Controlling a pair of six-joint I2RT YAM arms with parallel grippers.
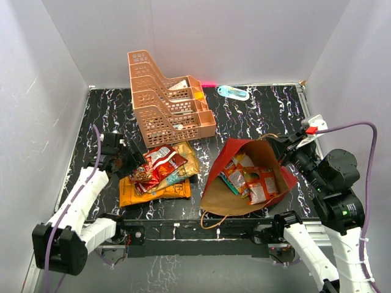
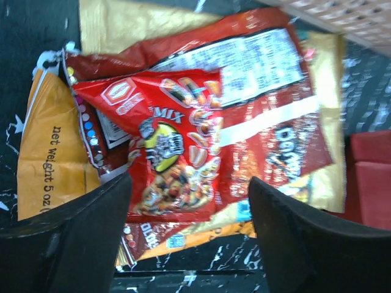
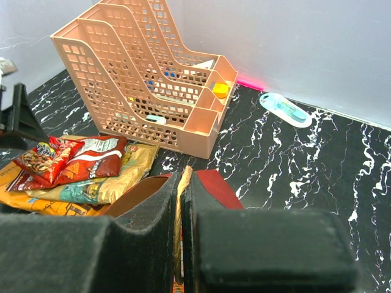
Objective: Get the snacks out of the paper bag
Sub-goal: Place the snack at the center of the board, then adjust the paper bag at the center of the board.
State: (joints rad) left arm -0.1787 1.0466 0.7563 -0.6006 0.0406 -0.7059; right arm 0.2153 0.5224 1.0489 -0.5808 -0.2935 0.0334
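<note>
Bright even light, soft shadows, glossy glare on snacks point(image 2: 183, 152), fingers point(image 2: 67, 244) blurred

Red bag point(image 1: 215, 194), brown kraft inside; peach rack point(image 1: 165, 104); black table point(image 1: 256, 122) veined white; packets point(image 1: 160, 170) red, orange and gold.

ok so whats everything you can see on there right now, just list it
paper bag: one, red outside and brown inside, lying open on the right half of the table
snacks in the bag: several, orange, red and teal, inside its mouth
loose snacks: several, big orange, tan-gold, red and teal, piled left of the bag, in front of the rack
rack: one, peach, tiered, back left of centre
small flat oval item: one, pale blue, by the back wall
table: one, black with white veins
left pincer: one, black, open at the pile
right pincer: one, black, shut on the bag's handle
</note>
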